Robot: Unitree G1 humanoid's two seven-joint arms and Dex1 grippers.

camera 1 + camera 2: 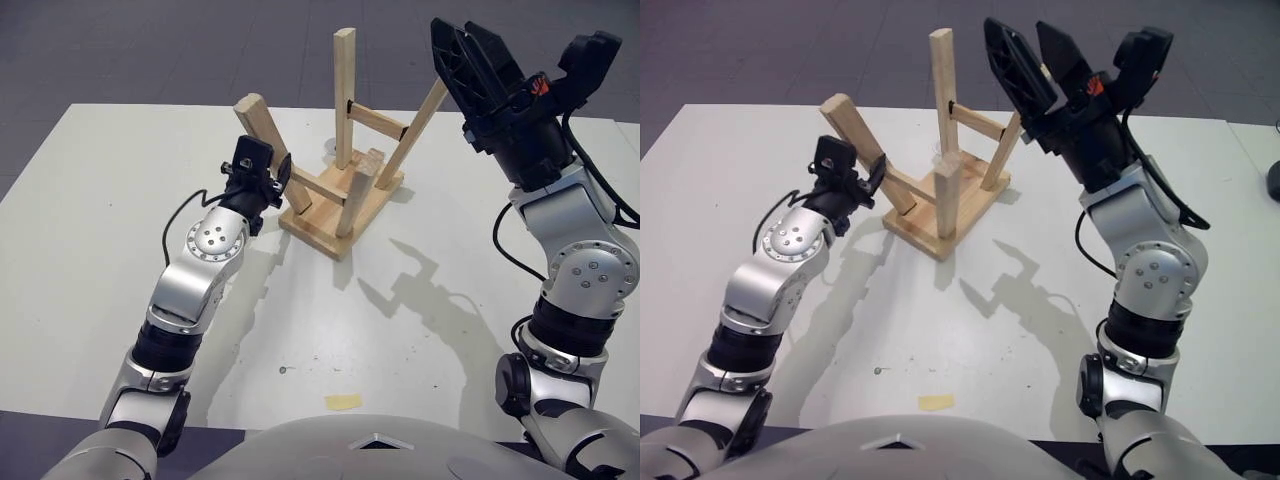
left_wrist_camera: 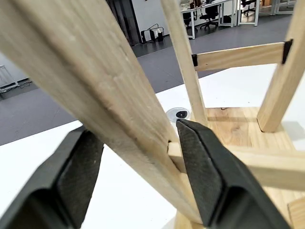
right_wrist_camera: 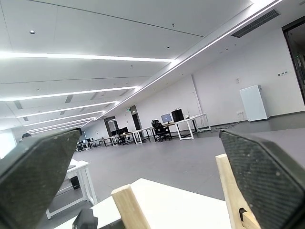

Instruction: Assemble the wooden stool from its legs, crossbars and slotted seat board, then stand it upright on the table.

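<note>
Black left fingers releasing squared pale-wood leg, stool inverted

On my feed the worktop is a plain white slab with dark floor beyond its far edge. The stool sits upside down on it, a little beyond the middle, with the seat board flat on the surface and the legs pointing up. A small yellowish scrap lies near the front edge, and a tiny dark speck lies just beside it. I also see a round insert set into the worktop behind the stool.
</note>
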